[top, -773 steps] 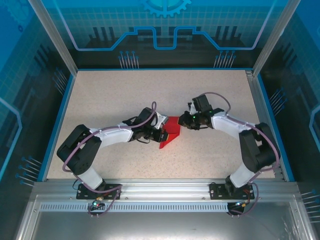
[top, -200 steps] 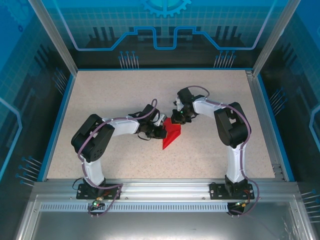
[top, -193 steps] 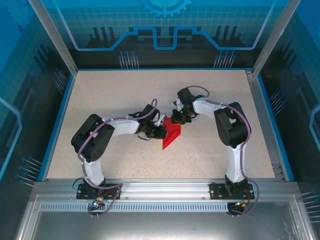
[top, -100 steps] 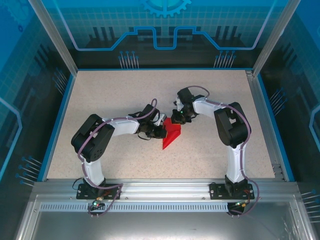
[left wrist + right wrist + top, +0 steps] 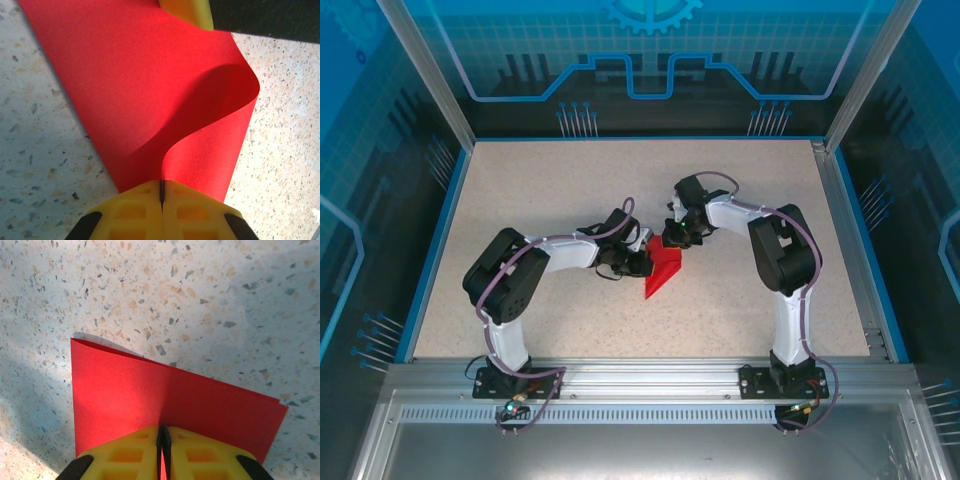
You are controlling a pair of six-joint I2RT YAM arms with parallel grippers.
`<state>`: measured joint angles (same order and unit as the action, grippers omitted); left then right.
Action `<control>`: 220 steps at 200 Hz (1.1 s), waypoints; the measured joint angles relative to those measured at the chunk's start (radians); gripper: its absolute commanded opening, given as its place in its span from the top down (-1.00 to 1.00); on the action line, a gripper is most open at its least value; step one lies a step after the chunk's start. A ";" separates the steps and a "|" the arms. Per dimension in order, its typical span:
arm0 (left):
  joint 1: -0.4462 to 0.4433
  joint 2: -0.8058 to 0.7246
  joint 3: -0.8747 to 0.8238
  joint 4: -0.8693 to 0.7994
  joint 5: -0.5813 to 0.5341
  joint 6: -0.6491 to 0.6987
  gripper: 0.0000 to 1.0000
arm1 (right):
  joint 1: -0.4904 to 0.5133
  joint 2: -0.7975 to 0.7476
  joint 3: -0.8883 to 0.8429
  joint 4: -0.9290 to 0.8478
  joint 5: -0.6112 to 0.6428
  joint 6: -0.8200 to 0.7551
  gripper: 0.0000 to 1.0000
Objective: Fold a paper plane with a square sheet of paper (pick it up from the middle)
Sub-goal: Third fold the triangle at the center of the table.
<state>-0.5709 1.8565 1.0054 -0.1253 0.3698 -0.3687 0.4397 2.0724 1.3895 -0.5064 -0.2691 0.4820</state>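
Note:
The square sheet of paper (image 5: 662,272) is bright red and folded into a pointed shape, its tip toward the near left on the table. My left gripper (image 5: 642,260) is shut on its left edge. In the left wrist view the paper (image 5: 145,85) curls up into a loop from the shut left gripper (image 5: 161,183). My right gripper (image 5: 673,240) is shut on the far edge. In the right wrist view the folded paper (image 5: 120,390) stands out ahead of the right gripper (image 5: 162,430), creased at the grip. A yellow finger (image 5: 187,10) of the right gripper shows beyond the paper in the left wrist view.
The speckled tabletop (image 5: 550,190) is bounded by a blue rim (image 5: 438,240) and transparent walls. Both arms bend inward and meet at the table's middle; the right arm's elbow (image 5: 782,250) stands to the right.
Over the last second nothing has visibly moved. Since about four seconds ago the right arm has swung left and farther back, and the paper sits slightly farther right.

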 measured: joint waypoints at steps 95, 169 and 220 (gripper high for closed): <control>0.002 0.011 -0.008 0.011 -0.007 0.000 1.00 | -0.003 -0.024 -0.027 0.026 -0.011 0.049 0.65; 0.002 0.011 -0.009 0.012 -0.007 0.000 1.00 | -0.028 -0.273 -0.202 0.102 -0.015 0.091 0.73; 0.002 0.011 -0.011 0.019 -0.006 0.000 1.00 | -0.003 -0.493 -0.522 0.338 -0.087 0.227 1.00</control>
<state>-0.5694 1.8671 0.9939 -0.1066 0.3637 -0.3683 0.4370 1.5791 0.8677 -0.1680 -0.3557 0.7090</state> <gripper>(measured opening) 0.056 0.047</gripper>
